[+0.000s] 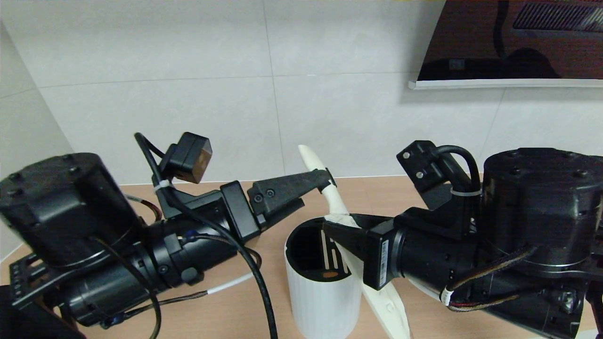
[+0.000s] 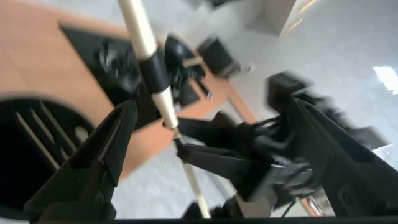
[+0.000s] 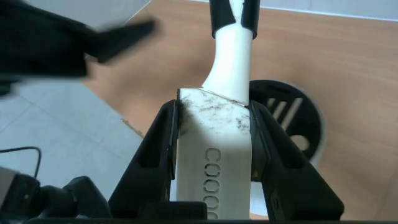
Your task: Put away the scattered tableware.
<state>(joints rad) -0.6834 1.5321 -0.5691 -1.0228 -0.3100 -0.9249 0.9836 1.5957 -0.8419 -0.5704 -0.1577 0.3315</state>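
A cream spatula (image 1: pixel 314 162) stands tilted over a white utensil holder (image 1: pixel 320 292) with a black inside. My right gripper (image 1: pixel 341 223) is shut on the spatula's wide flat part (image 3: pixel 214 134), just above the holder's rim. The handle (image 3: pixel 233 59) rises past a black band towards my left gripper (image 1: pixel 313 190). That gripper is open, its upper fingertip near the handle at the band (image 2: pixel 155 71) and its lower finger well apart. The holder's dark opening (image 3: pixel 292 118) lies below, with slotted dividers inside (image 2: pixel 37 134).
The holder stands on a light wooden counter (image 1: pixel 386 193) against a white tiled wall (image 1: pixel 235 94). A dark range hood (image 1: pixel 509 42) hangs at the upper right. Cables hang from my left arm.
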